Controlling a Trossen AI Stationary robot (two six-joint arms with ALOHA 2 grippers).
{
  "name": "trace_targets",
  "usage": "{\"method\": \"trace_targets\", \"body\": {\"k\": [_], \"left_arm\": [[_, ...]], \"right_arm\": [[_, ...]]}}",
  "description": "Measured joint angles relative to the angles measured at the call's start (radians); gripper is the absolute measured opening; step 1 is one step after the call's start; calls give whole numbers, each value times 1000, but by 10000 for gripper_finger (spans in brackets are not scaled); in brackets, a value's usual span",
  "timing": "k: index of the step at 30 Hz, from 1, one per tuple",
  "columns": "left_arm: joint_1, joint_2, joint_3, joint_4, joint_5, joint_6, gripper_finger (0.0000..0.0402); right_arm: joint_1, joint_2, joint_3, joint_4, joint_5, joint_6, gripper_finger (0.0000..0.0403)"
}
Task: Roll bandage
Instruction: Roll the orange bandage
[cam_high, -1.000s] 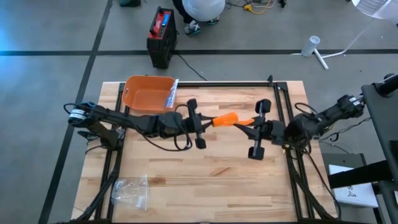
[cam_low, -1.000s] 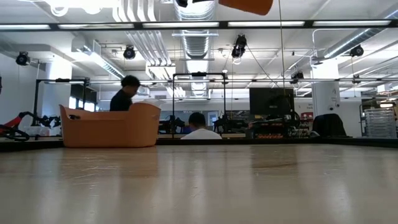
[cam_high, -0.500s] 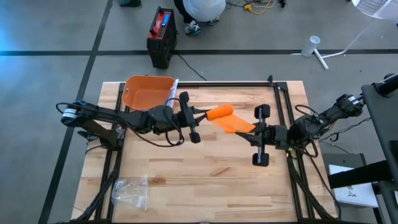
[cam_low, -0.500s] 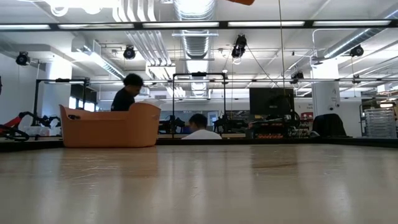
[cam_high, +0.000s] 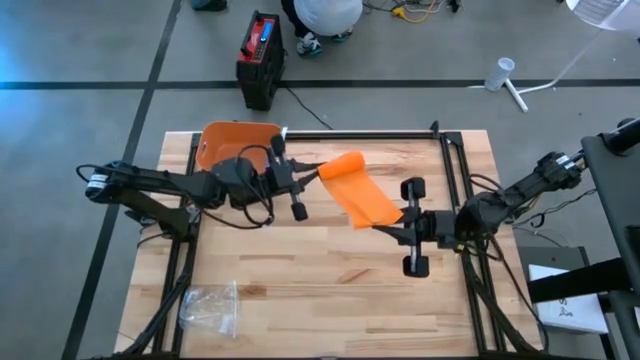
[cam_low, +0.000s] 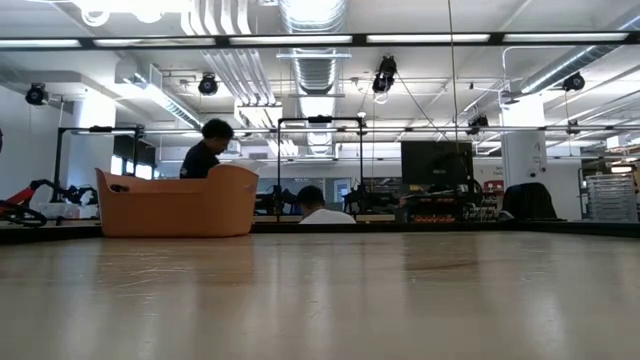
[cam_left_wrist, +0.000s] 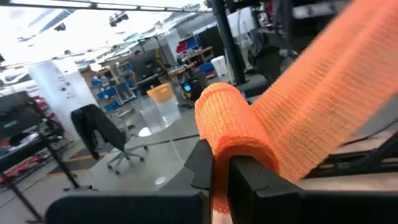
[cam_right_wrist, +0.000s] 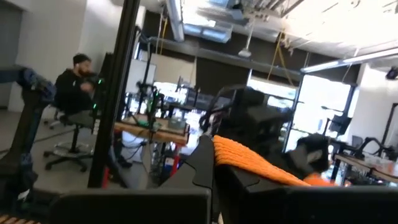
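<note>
The orange bandage (cam_high: 362, 198) hangs in the air above the table's middle, stretched between my two grippers. Its rolled end (cam_high: 345, 165) is toward the far left, and a flat strip runs from it to the near right. My left gripper (cam_high: 312, 170) is shut on the rolled end (cam_left_wrist: 227, 121). At the strip's free end (cam_right_wrist: 261, 163) my right gripper (cam_high: 386, 228) is shut too. The low view shows neither gripper nor the bandage. My left gripper pinches the bandage's rolled end (cam_left_wrist: 219, 155) between its two fingers (cam_left_wrist: 200, 167), coming level from the table's left. The roll is lifted clear, and the strip leads away from it to the other arm. My right gripper pinches the strip's free end (cam_right_wrist: 231, 152) between its two fingers (cam_right_wrist: 200, 167), coming about level from the table's right. That end is clear of the table, and the strip runs on to the roll without hanging down.
An orange basket (cam_high: 232, 150) stands at the table's far left, behind my left arm. A clear plastic bag (cam_high: 210, 308) lies at the near left. Black frame rails (cam_high: 452, 170) run along the table's sides. People sit in the room beyond the table.
My left gripper has gone up and toward the table's far left with the rolled end. My right gripper has shifted a little toward the near edge. The strip between them has grown longer and shows broad and flat, and the bandage has left the top of the low view.
</note>
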Motion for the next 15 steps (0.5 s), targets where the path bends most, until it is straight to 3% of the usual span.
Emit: {"method": "trace_targets", "body": {"k": [15], "left_arm": [[-37, 163, 10, 14, 108, -80, 10]], "right_arm": [[-43, 0, 72, -16, 114, -110, 0]]}}
